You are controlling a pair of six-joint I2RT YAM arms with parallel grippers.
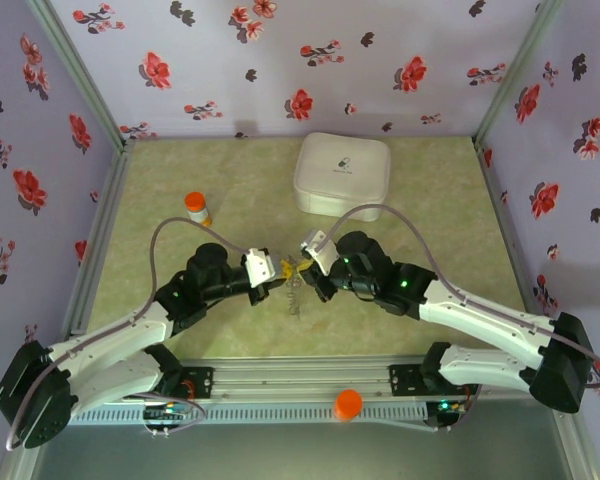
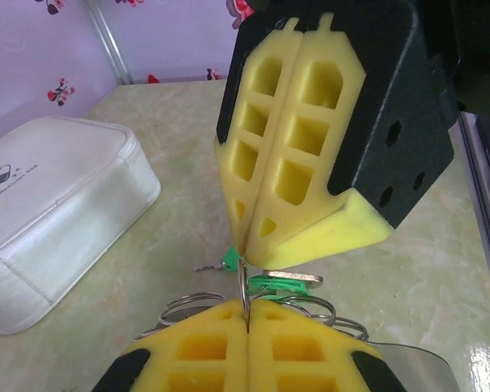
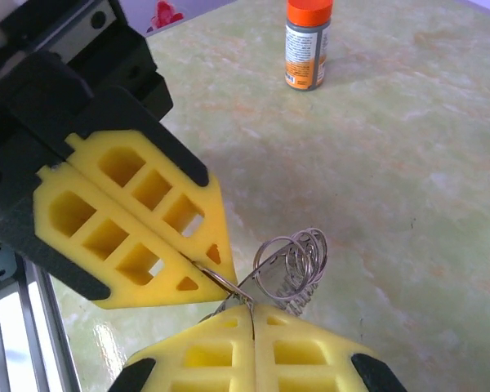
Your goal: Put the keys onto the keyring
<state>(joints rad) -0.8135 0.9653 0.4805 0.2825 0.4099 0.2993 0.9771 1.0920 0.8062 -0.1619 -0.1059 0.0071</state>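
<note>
While left gripper (image 2: 247, 317) and right gripper (image 2: 244, 238) both pinch the keyring (image 3: 292, 260) tip to tip, keep pull gentle, wire untwisted; keys (image 2: 271, 282) should thread easier.

The keyring (image 2: 243, 287), a bunch of thin silvery wire loops, is pinched between the closed tips of the left gripper (image 2: 247, 327) and right gripper (image 2: 243, 238), its coils dangling below. Two keys (image 2: 269, 283) with bright green heads lie against the wire, their shafts pointing opposite ways.
</note>
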